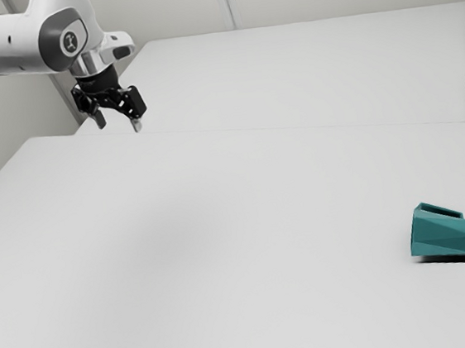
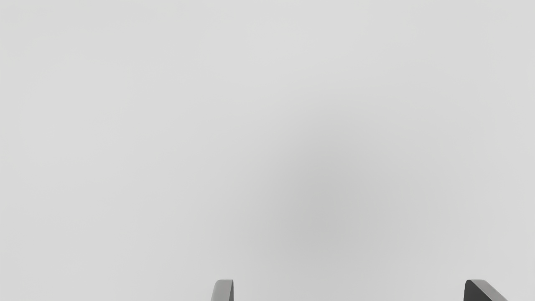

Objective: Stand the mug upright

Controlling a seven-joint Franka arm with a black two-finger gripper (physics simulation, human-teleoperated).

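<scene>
Gripper [image 1: 118,126]: fingers spread, nothing between them. Mug [image 1: 443,234]: on its side, handle [image 1: 442,209] uppermost, well apart from the gripper, toward the exterior view's right. Advised: grip squarely, lift clear, then rotate.

In the exterior view, a hand could pass above the table [image 1: 262,221] from the gripper [image 1: 119,126] toward four o'clock, until the mug [image 1: 443,237]. This lying mug was the obstacle there, its handle [image 1: 442,208] at twelve o'clock; between the parted fingers [image 2: 223,291] was free room.
</scene>
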